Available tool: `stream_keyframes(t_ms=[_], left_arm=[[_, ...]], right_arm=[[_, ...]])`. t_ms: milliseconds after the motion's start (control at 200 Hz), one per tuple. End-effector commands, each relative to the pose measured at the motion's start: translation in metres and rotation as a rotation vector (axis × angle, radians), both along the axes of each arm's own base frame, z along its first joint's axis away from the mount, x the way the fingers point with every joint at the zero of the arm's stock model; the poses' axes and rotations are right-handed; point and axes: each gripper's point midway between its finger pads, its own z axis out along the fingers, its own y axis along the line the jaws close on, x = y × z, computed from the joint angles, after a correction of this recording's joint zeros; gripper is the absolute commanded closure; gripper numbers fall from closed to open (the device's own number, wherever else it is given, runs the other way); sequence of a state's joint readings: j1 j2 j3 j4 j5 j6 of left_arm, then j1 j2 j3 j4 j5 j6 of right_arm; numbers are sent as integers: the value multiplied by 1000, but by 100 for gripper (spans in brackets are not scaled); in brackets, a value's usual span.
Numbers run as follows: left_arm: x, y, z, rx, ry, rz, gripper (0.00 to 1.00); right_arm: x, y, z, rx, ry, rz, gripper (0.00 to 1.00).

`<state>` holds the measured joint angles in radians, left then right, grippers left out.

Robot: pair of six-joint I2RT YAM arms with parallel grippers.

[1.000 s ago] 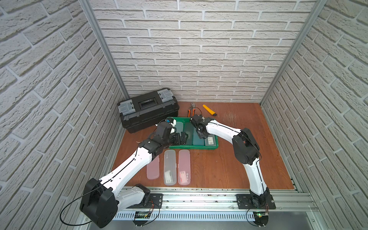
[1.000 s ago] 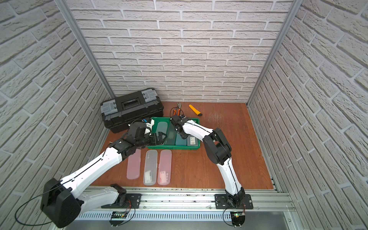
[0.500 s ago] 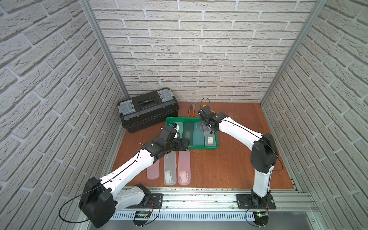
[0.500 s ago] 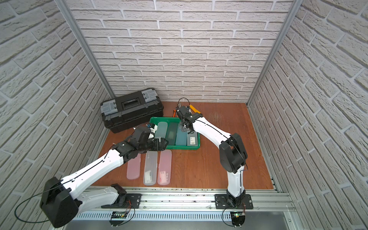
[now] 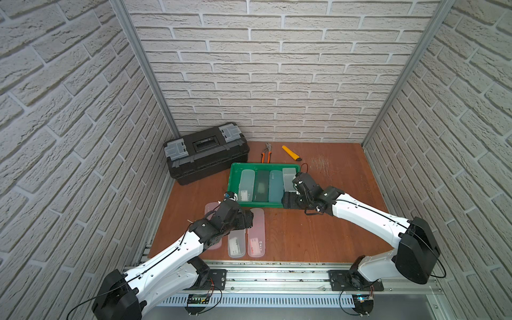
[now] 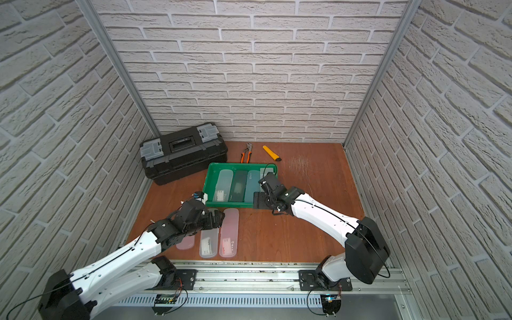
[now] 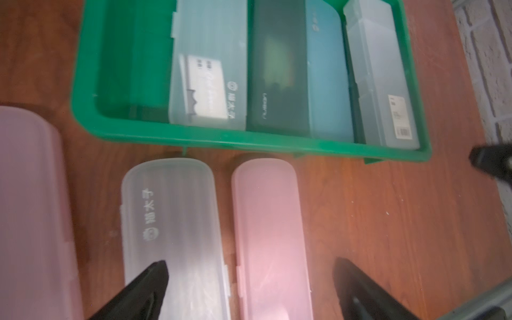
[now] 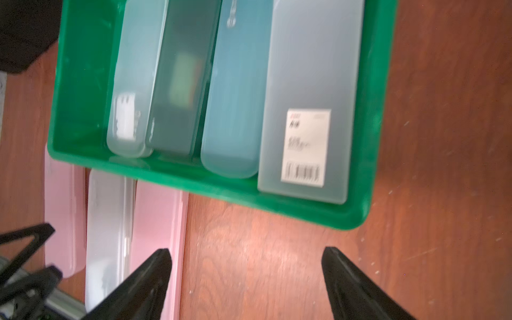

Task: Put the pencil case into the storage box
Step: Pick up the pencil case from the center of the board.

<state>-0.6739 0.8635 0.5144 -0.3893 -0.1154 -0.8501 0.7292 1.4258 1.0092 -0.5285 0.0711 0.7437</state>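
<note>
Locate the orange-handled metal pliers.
In both top views the orange-handled pliers lie by the back wall, between the black plastic toolbox and the yellow utility knife, behind the green plastic storage box.

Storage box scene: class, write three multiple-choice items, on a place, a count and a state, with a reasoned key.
1. Where are the pliers?
A. Behind the box
B. Inside the box
C. On the front rail
2. How many cases lie in the box?
A. Two
B. Four
C. Six
3. The left gripper is:
A. Shut on a case
B. Open, gripping nothing
C. Shut on the box rim
Key: 1 A, they lie beyond its far rim; 2 B, four lie side by side; 3 B, its fingers stand apart, empty.
</note>
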Motion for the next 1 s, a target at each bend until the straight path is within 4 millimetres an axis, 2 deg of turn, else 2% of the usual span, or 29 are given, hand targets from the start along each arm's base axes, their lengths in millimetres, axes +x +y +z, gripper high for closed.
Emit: stream_keyframes(t_ms=[0,150,275,615,760,995], left_arm=[[10,27,9,3,-32,132,1],[14,52,9,2,12,199,2],[18,65,8,-10,26,236,2],[22,65,5,-44,39,226,2],[22,67,7,-47,26,233,1],[24,66,14,-64,4,235,2]], right_arm=[[-19,26,4,85,-18,-24,10],[-41,55,-20,64,33,3,10],[-52,78,-30,36,52,45,11],[-71,133,-52,-51,124,189,8],[-75,142,-63,-138,138,232,7],[-78,136,-82,-245,149,242,7]])
